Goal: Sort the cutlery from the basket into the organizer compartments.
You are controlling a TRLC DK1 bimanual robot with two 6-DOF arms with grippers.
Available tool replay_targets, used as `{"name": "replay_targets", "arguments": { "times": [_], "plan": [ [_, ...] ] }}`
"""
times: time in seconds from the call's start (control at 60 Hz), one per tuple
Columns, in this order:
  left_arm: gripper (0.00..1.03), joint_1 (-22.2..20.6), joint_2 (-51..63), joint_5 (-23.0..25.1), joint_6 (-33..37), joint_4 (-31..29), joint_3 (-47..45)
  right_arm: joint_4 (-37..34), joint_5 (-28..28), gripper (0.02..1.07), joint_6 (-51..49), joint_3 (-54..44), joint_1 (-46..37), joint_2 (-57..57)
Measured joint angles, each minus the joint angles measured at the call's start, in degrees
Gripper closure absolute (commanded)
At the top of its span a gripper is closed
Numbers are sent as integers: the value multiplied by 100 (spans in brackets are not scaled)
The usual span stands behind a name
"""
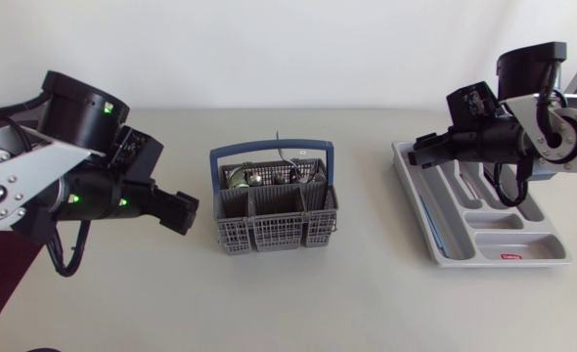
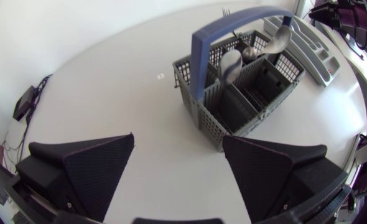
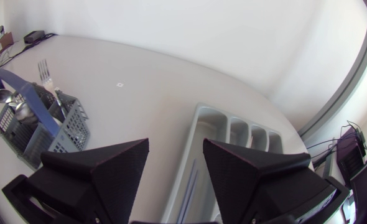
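Note:
The grey basket (image 1: 274, 217) with a blue handle (image 1: 272, 151) stands mid-table, spoons and a fork (image 1: 278, 147) upright in its back compartments. My left gripper (image 1: 181, 211) is open, just left of the basket and level with it. In the left wrist view the basket (image 2: 233, 106) is ahead of the open gripper (image 2: 177, 168), with spoons (image 2: 231, 65) sticking up. The grey organizer (image 1: 523, 256) lies at the right. My right gripper (image 1: 421, 152) hangs open over its far left corner; the right wrist view shows the organizer (image 3: 233, 134) under the empty gripper (image 3: 176, 174).
A thin bluish item (image 1: 431, 223) lies in the organizer's long outer compartment; I cannot tell what it is. In the right wrist view the basket (image 3: 46, 127) stands off to the side of my right gripper, a fork (image 3: 45, 70) rising from it.

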Motion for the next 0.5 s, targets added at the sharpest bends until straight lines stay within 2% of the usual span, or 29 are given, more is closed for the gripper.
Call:
{"name": "replay_targets", "arguments": {
  "times": [0.1,0.25,0.5],
  "plan": [
    [5,155,0,382,44,57,-225,-20,-20,43,107,0,308,7],
    [5,219,0,625,74,284,-413,-105,-46,43,262,17,599,162],
    [8,184,-120,697,98,717,-693,-153,-66,43,457,68,964,280]
  ]
}}
